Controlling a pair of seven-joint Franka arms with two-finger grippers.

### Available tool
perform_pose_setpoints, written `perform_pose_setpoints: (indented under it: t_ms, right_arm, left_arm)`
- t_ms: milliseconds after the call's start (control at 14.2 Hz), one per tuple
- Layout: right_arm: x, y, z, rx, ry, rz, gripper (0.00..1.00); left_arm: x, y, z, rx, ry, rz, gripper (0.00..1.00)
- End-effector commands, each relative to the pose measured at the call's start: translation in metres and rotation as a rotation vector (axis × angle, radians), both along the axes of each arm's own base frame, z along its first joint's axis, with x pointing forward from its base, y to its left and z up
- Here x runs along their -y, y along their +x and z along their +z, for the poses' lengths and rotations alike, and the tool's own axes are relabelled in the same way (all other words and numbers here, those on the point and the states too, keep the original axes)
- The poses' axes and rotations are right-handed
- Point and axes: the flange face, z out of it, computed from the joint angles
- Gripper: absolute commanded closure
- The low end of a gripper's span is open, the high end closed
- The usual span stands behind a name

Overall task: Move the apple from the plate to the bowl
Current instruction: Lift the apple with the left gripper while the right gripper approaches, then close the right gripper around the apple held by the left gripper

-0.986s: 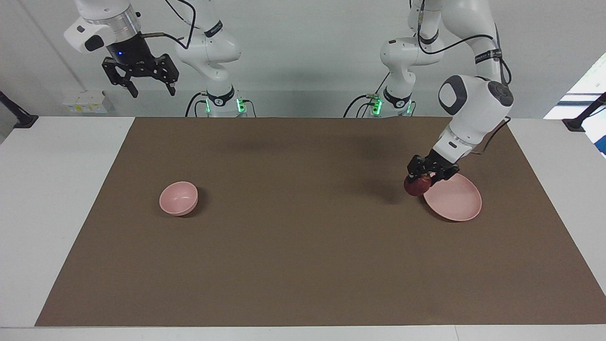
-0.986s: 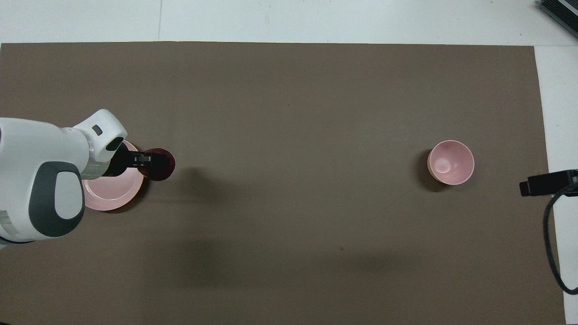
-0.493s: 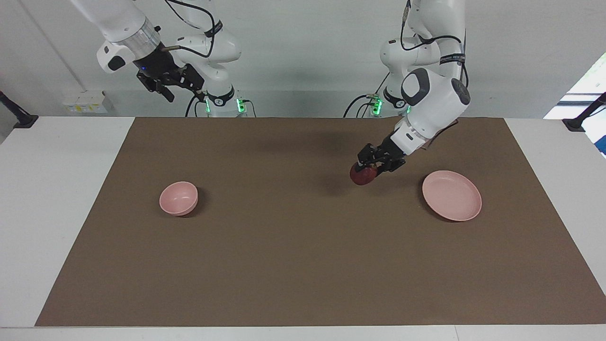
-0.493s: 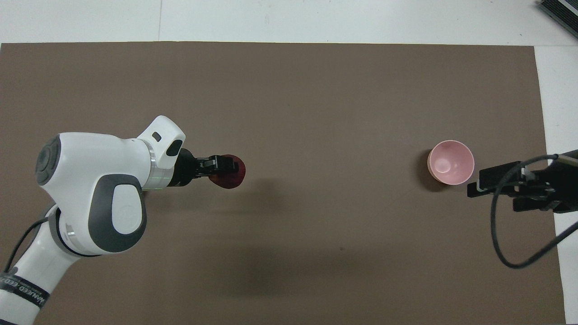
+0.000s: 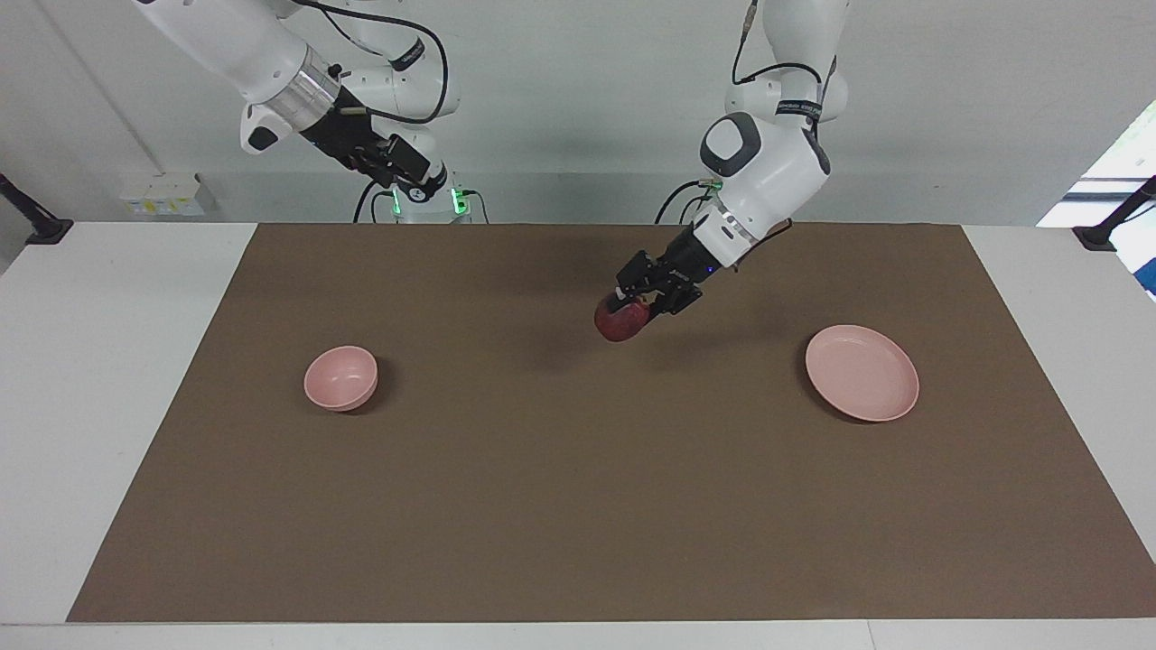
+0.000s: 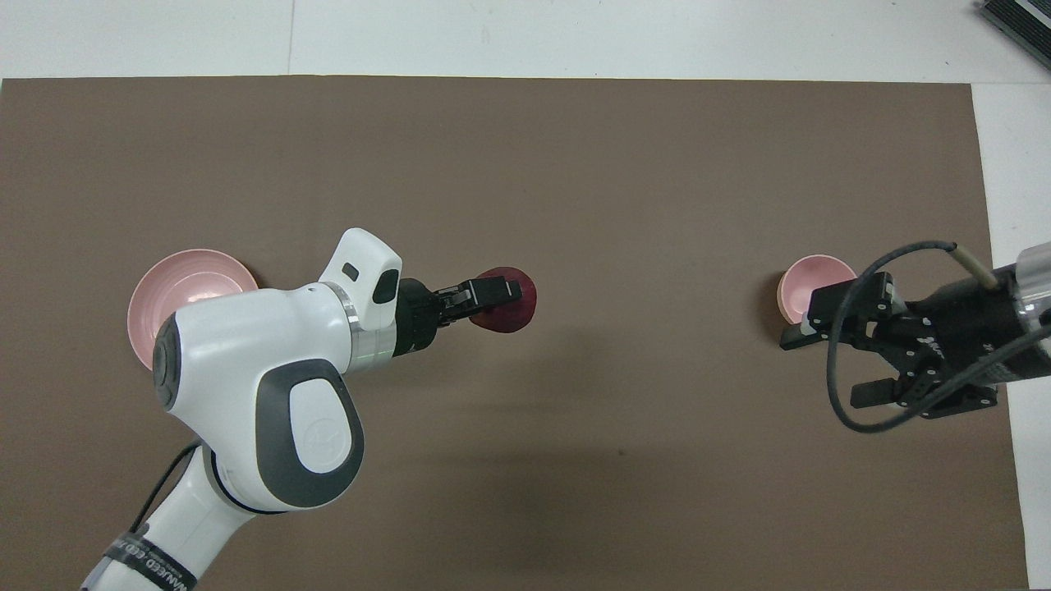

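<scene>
A white wall backs a white surface (image 5: 108,379) covered by a wide brown mat (image 5: 578,506), with both arm bases at the robots' end. The apple (image 5: 620,320) hangs in the air over the middle of the mat, between the plate (image 5: 862,373) and the bowl (image 5: 340,378), touching neither. It is pinched from above by the left gripper (image 5: 632,307), whose fingers are closed on its upper part, so the fruit shows below and ahead of them. That top grip leaves the underside free, which suits lowering it into a deep, narrow bowl. The plate lies bare toward the left arm's end, the bowl upright toward the right arm's end, well apart from each other. The left arm reaches in from its base with the wrist tilted down and toward the bowl, forearm stretched over the mat; the bowl looks like a long reach for it. The right gripper (image 6: 895,361) is raised high over the bowl's end of the surface, partly covering the bowl from overhead, its fingers spread apart and holding nothing, perhaps ready to take the fruit
</scene>
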Motion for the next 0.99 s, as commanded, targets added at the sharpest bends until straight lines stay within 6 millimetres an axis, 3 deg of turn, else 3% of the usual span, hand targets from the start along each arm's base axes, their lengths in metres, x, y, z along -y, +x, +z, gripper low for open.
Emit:
perform_pose_setpoints:
  t_ms: [0, 211, 352, 423, 563, 915]
  right_arm:
    - [-0.003, 0.013, -0.012, -0.064, 0.073, -0.139, 0.0]
    - [-0.012, 0.035, -0.039, -0.132, 0.129, -0.216, 0.0]
    - [-0.021, 0.045, -0.05, -0.178, 0.151, -0.28, 0.0]
    - [-0.024, 0.05, -0.059, -0.216, 0.179, -0.307, 0.0]
    - [-0.026, 0.061, -0.077, -0.257, 0.197, -0.318, 0.0]
    - [-0.031, 0.066, -0.074, -0.271, 0.249, -0.32, 0.0]
  left_arm:
    - [0.016, -0.013, 0.011, 0.018, -0.058, 0.074, 1.0]
    - [0.043, -0.032, 0.023, 0.046, -0.109, 0.117, 1.0]
    - [0.069, -0.037, 0.069, 0.085, -0.222, 0.15, 1.0]
    - [0.071, -0.037, 0.076, 0.084, -0.247, 0.165, 1.0]
    - [0.084, -0.051, 0.081, 0.089, -0.261, 0.161, 1.0]
    - [0.1, -0.07, 0.089, 0.136, -0.26, 0.18, 1.0]
